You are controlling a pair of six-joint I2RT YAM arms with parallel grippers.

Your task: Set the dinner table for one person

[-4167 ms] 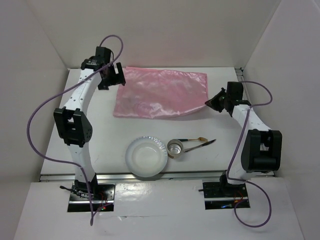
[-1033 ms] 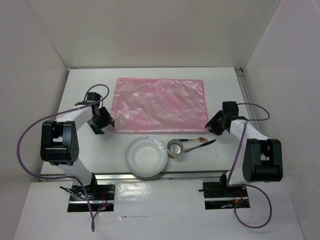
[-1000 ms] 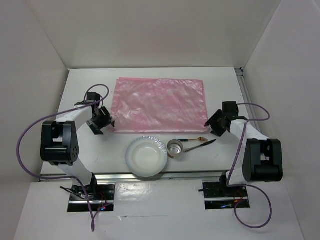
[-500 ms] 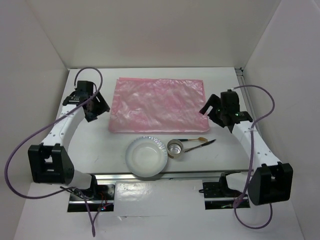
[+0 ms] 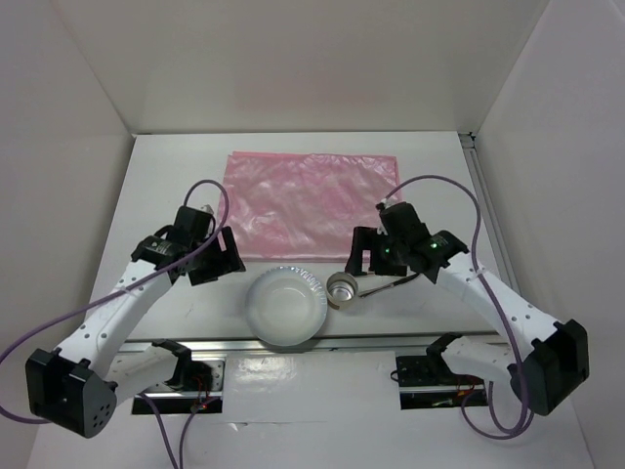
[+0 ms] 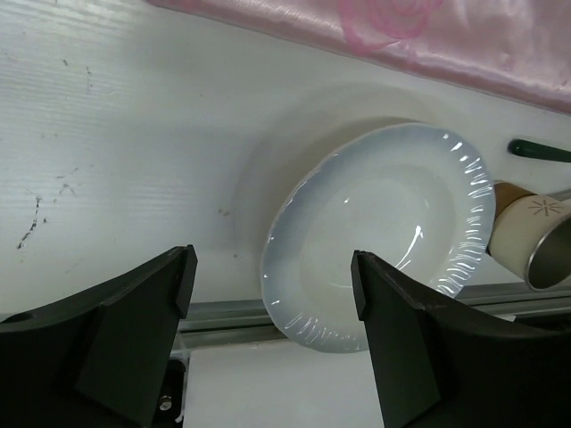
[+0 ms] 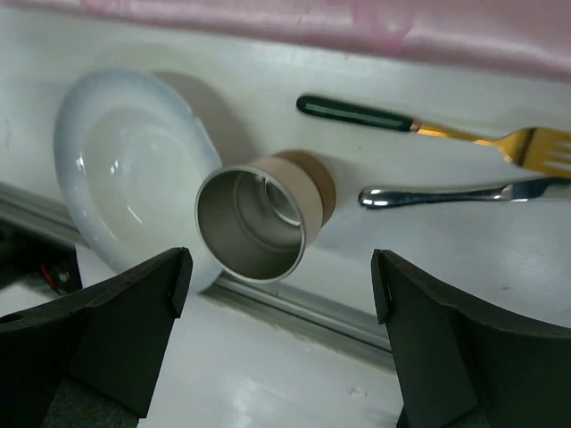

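One each: mat [image 5: 311, 191], plate [image 5: 285, 305], cup [image 5: 342, 289], fork [image 7: 428, 125], silver utensil [image 7: 446, 193].

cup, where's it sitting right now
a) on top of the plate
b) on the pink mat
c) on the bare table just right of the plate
c: in the top view the cup stands on the bare white table close beside the plate's right rim, on the near side of the pink mat and clear of it.
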